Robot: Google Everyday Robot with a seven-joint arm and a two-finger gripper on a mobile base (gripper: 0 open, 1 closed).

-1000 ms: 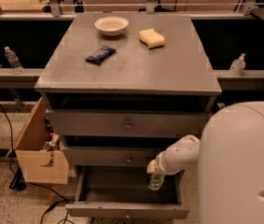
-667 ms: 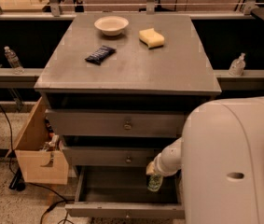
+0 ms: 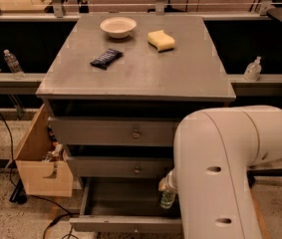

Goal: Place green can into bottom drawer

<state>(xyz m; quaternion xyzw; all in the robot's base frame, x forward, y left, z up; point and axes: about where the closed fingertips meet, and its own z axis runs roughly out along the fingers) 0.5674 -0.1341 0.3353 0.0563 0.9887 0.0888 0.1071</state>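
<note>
The hand (image 3: 166, 182) is positioned low in front of the table (image 3: 145, 78), below its front edge and toward the front-right corner. It grips the top of the green can (image 3: 168, 199). The green can is upright within the outline of the bottom drawer (image 3: 115, 198), at its right side; the drawer is pulled open (dark interior exposed). On the table, a bowl (image 3: 118, 27) and a yellow sponge (image 3: 161, 40) lie near the rear edge, and a dark snack bar (image 3: 106, 58) lies toward the left edge.
</note>
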